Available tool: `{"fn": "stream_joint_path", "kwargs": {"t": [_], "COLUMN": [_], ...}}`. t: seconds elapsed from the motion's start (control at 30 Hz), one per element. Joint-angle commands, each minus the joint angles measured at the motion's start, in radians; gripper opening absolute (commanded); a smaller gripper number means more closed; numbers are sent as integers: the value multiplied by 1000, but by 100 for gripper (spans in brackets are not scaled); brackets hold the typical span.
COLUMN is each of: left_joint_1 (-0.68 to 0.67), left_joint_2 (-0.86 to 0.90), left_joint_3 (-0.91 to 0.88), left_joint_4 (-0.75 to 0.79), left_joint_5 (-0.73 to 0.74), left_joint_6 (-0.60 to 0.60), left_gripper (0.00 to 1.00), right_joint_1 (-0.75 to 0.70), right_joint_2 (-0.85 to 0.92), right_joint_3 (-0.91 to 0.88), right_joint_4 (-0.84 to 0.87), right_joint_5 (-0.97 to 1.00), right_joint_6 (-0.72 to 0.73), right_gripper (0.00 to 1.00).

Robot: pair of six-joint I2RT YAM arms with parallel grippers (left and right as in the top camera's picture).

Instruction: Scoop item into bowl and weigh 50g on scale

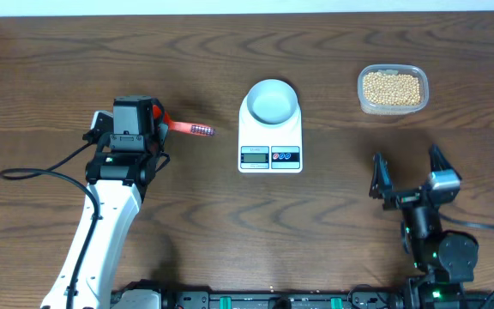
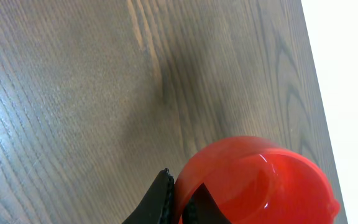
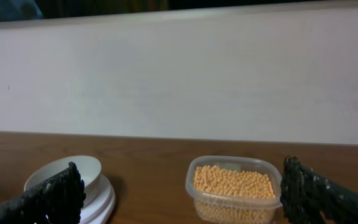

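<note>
The tan-yellow beans [image 1: 392, 87] fill a clear plastic tub [image 1: 392, 106] at the back right. The pale bowl [image 1: 272, 99] stands empty on the white scale [image 1: 270, 156] at the table's middle. My left gripper [image 1: 149, 121] is left of the scale and shut on the rim of a red measuring scoop [image 1: 192, 130], whose handle points toward the scale. In the left wrist view the fingers [image 2: 179, 200] pinch the scoop's empty red cup [image 2: 260, 180]. My right gripper [image 1: 408, 170] is open and empty, in front of the tub. The right wrist view shows the beans [image 3: 234, 181], bowl [image 3: 64, 170] and scale [image 3: 102, 200].
A black cable [image 1: 41, 172] loops in the air left of the left arm. A white wall [image 3: 179, 81] stands behind the table's far edge. Bare wood lies between scale and tub.
</note>
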Motion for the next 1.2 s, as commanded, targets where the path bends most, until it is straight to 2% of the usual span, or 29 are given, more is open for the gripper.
{"fn": "stream_joint_path", "kwargs": {"t": [0.0,0.1,0.2,0.33,0.47,0.63,0.83,0.97,1.1,1.17], "left_joint_1": [-3,-3,-3,-3,-3,-3,-3,-3,-3,-3], "left_joint_2": [-6,-6,-6,-6,-6,-6,-6,-6,-6,-6], "left_joint_3": [-1,-1,-1,-1,-1,-1,-1,-1,-1,-1], "left_joint_4": [2,3,2,3,3,3,2,2,2,2], "left_joint_5": [5,14,14,14,14,20,22,22,22,22], "left_joint_6": [-12,-12,-12,-13,-12,-12,-12,-12,-12,-12], "left_gripper": [7,7,8,7,7,7,7,7,7,7], "right_joint_1": [8,8,8,8,8,8,9,9,9,9], "right_joint_2": [140,251,371,430,431,431,450,522,624,667], "right_joint_3": [137,211,292,317,316,315,315,316,325,340], "right_joint_4": [2,2,-21,-34,-42,-66,49,81,147,159], "right_joint_5": [-40,-101,-174,-284,-445,-443,-408,-348,-358,-394], "right_joint_6": [14,15,100,200,206,206,251,286,405,419], "right_gripper": [99,99,99,99,99,99,99,99,99,99]}}
